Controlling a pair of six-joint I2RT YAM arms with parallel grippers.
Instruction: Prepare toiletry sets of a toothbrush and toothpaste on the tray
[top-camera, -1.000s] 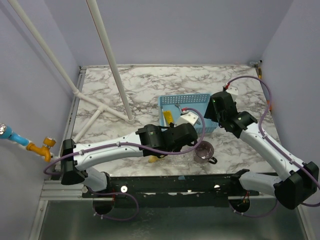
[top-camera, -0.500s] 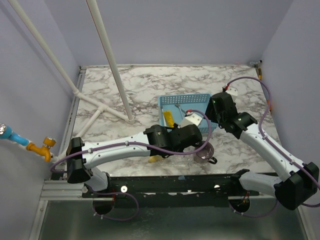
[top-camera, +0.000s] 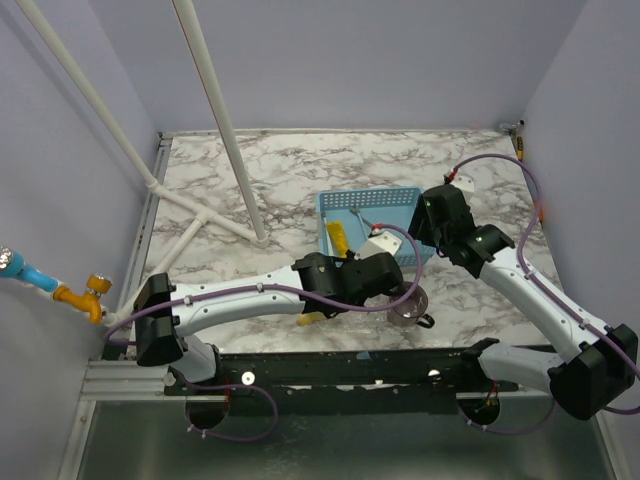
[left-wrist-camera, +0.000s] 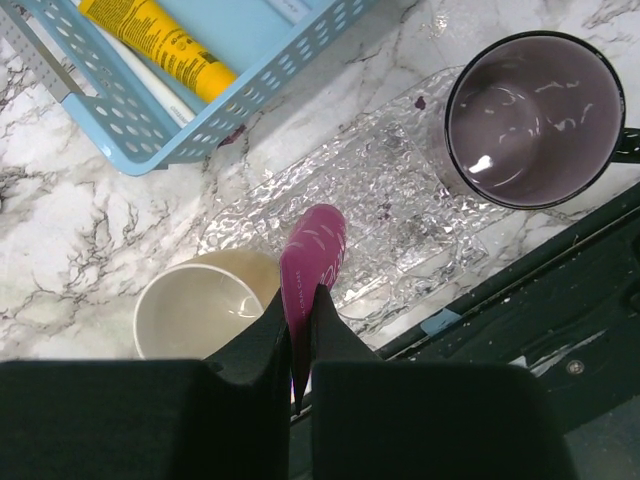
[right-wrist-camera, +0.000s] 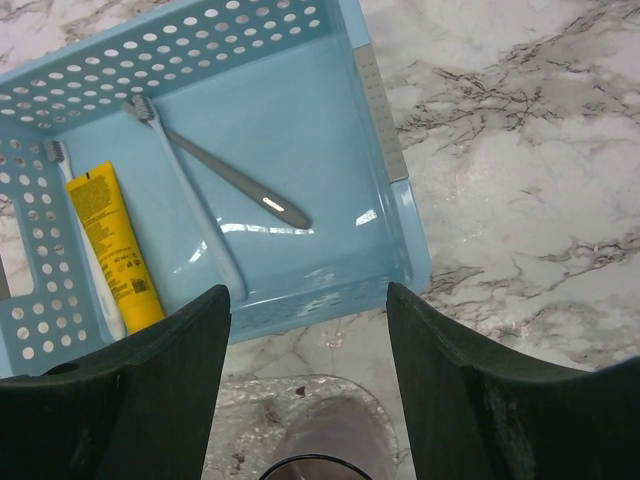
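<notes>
One view, left wrist, shows the gripped pink tube (left-wrist-camera: 312, 255).

1. The top external view looks down from high at the near side over the whole marble table (top-camera: 230, 170).
2. The left wrist view looks down, close, onto the clear tray (left-wrist-camera: 390, 190).
3. The right wrist view looks down, close, into the blue basket (right-wrist-camera: 383, 120).
4. Both wrist views share basket and tray.

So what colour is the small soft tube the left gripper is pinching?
Pink: the tube shows best in the left wrist view.
</notes>
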